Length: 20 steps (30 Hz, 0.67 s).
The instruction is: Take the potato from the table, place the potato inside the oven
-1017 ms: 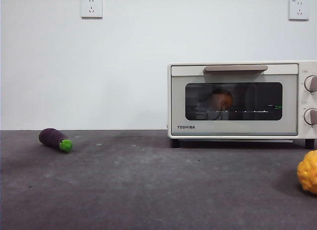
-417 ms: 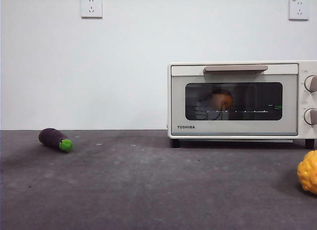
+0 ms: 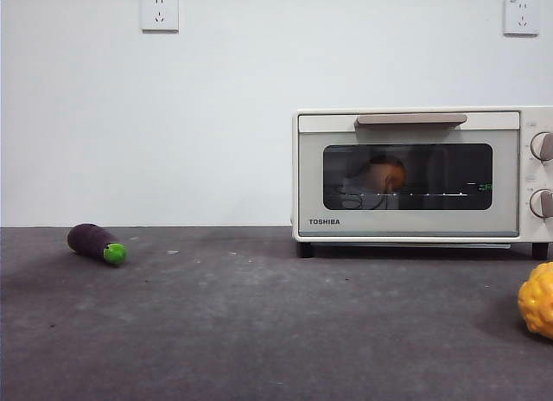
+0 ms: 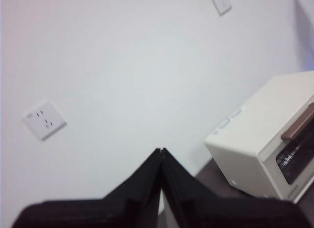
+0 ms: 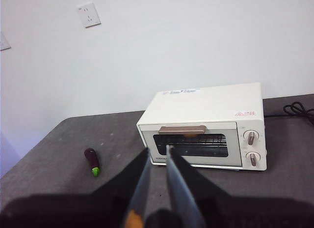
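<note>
The potato [image 3: 384, 172] lies inside the oven [image 3: 406, 221], an orange-brown ball seen dimly through the dark door window. The oven's door is closed, and it stands at the back right of the table [image 3: 259, 323]. My left gripper [image 4: 161, 150] is shut on nothing and held high, with the oven [image 4: 255, 149] off to its side. My right gripper [image 5: 157, 150] is open a little and empty, raised well above the table in front of the oven [image 5: 206, 107]. Neither gripper shows in the front view.
A purple eggplant [image 3: 95, 242] with a green tip lies at the far left of the table, also in the right wrist view [image 5: 91, 160]. A bumpy yellow lump [image 3: 537, 299] sits at the right edge. A black cable [image 5: 297, 109] lies to the right of the oven.
</note>
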Tool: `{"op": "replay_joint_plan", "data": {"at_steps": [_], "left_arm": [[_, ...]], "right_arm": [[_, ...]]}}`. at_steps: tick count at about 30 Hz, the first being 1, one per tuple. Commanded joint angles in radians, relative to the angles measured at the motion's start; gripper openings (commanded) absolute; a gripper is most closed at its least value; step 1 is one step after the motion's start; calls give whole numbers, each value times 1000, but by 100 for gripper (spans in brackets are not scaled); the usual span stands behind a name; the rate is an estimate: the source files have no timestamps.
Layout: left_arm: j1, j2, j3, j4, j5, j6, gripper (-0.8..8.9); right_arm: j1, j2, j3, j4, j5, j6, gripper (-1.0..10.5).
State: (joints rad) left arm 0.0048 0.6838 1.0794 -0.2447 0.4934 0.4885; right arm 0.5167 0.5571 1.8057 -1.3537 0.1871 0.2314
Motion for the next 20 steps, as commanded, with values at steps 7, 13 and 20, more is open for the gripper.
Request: {"op": "replay_joint_plan", "data": {"at_steps": [7,13,20], "left_arm": [[37,-244,-526,201,-181,-235,-4],[40,-435,-825,235,-406,-379,-4],[40,-649,-1028,233,-404,-452,-4]], "right_arm": [[0,2,-4,-24,4,0,63],[0,2,-4,-24,4,0,63],[0,3,-4,-24,4,0,63]]}}
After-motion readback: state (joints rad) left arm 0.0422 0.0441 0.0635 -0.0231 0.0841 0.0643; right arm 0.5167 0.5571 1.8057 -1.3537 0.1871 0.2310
